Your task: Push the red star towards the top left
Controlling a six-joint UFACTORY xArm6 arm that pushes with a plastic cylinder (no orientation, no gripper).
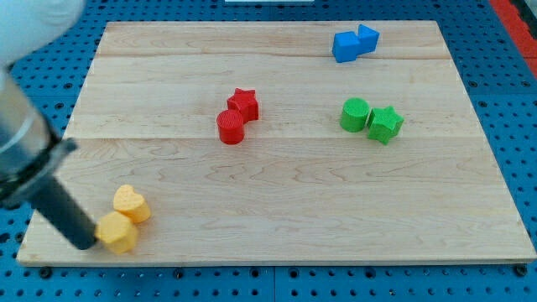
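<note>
You are looking at a pale wooden board lying on a blue pegboard. The red star sits a little to the left of the board's middle, in the upper half. Just below and to its left stands the red cylinder, and the two touch.

Your rod comes in from the view's left edge and slants down toward the bottom left corner of the board. My tip rests there against the left side of the lower yellow block (its shape is hard to read, perhaps a hexagon). The yellow heart lies just above that block and touches it. The tip is well apart from the red star, which lies far up and to the right of it.

There is no pincer on this arm, only the rod, so you have nothing apart or together to check.

On the right half, the green cylinder and the green star stand side by side, touching, at about the same height as the red pair. Near the top right, two blue pieces press together: the larger blue block at the left and the blue triangle at its upper right.
</note>
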